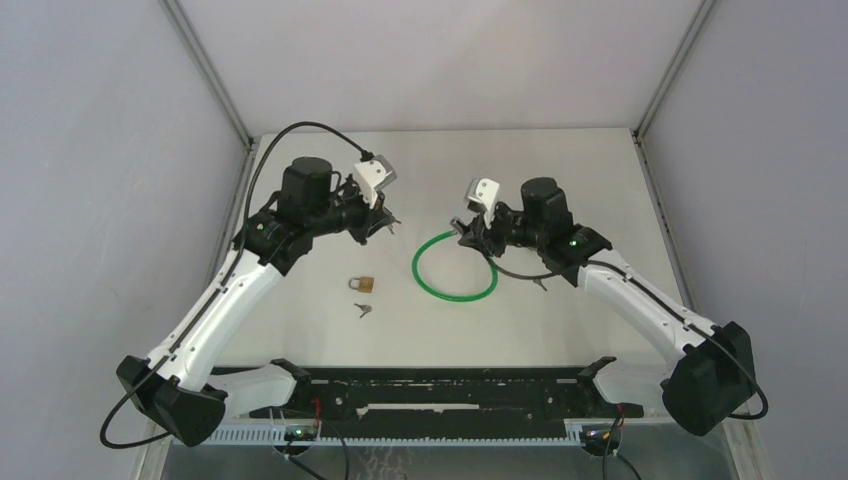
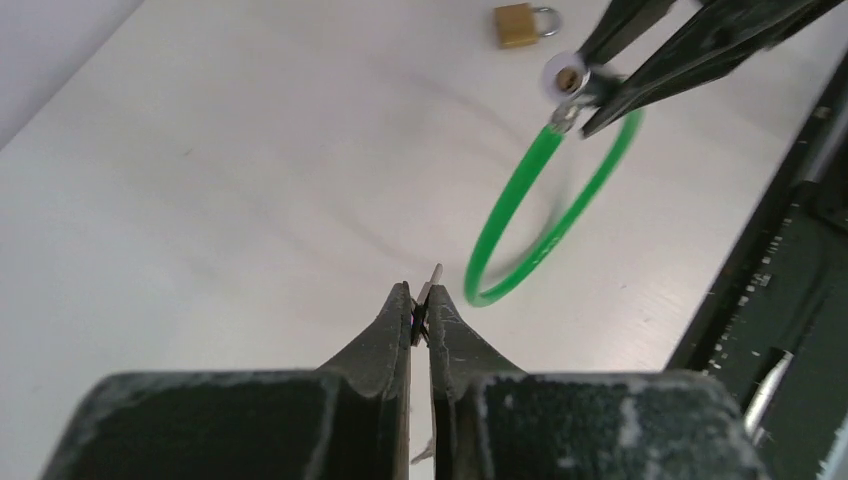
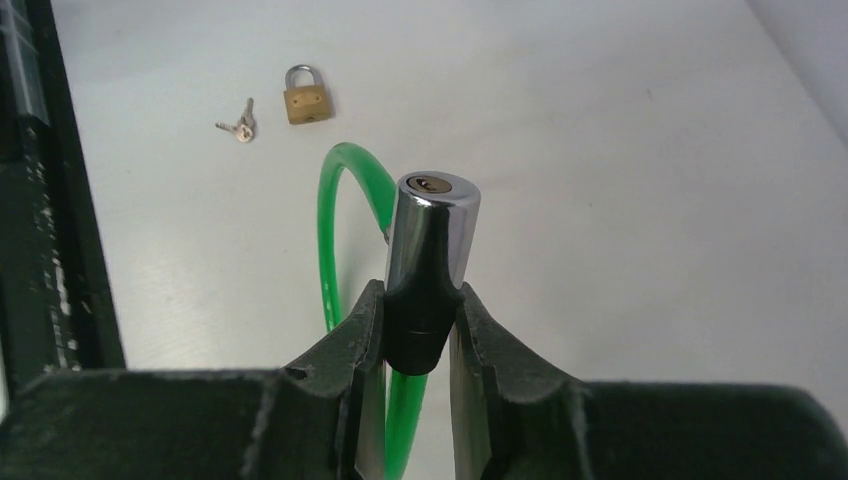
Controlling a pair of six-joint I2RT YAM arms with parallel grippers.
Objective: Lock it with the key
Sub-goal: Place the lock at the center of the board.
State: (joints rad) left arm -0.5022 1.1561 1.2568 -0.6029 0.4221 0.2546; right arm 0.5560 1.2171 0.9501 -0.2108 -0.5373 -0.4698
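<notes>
My right gripper is shut on the green cable lock: its fingers clamp the black collar below the chrome cylinder, whose keyhole faces up and away. The green loop hangs above the table. In the left wrist view the cylinder end shows at the upper right, held by the other arm's dark fingers. My left gripper is shut on a small key, its silver blade poking out past the fingertips, pointing toward the lock and still apart from it. In the top view the left gripper is left of the right gripper.
A small brass padlock lies on the table with a small pair of keys just below it; both show in the right wrist view, the padlock and the keys. A black rail runs along the near edge. Grey walls stand on both sides.
</notes>
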